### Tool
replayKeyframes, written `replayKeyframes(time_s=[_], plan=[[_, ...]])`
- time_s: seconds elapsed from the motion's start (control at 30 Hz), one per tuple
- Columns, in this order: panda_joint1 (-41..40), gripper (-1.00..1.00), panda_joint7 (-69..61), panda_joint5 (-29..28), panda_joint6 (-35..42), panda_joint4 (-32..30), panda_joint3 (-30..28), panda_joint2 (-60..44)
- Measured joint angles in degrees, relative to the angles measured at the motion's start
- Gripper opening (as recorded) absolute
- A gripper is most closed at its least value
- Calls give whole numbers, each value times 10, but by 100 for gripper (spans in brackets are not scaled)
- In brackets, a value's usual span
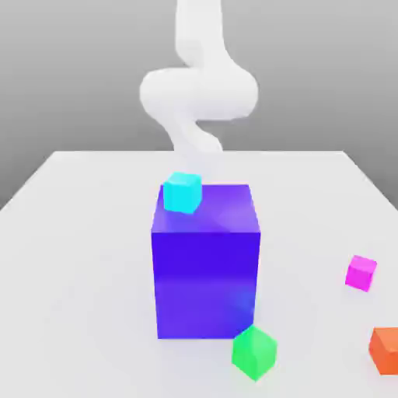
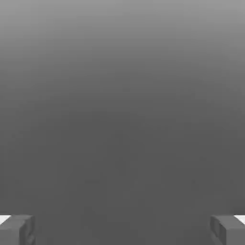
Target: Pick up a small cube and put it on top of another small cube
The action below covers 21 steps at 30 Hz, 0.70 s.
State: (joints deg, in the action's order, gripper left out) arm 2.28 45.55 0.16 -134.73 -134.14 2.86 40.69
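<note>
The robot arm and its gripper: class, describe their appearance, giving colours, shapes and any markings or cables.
The arm is plain white, built of smooth, rounded, bulbous segments, with no visible cables or markings. In the hand view the gripper has two blocky grey fingertips with pale upper edges.

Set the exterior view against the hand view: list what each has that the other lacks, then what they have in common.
Exterior view alone: the white arm behind a big blue-violet block on the pale table, a cyan cube at the block's top edge, a green cube at its foot, and a magenta-pink cube and an orange cube toward the exterior view's right.

Hand view alone: two grey fingers, spread wide apart with nothing between them, against a plain grey backdrop.

Shared: no object; just a grey background.
</note>
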Motion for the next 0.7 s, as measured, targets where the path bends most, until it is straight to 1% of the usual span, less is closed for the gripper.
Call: replayKeyframes(time_s=[0.2, 0.4, 0.57, 0.7], plan=[[57, 0, -3, -1, -73, -58, 76, -126], [113, 0, 3, -15, -145, -115, 153, -249], [161, 0, 22, -46, -203, -161, 214, -355], [221, 0, 49, -87, -249, -198, 245, -443]])
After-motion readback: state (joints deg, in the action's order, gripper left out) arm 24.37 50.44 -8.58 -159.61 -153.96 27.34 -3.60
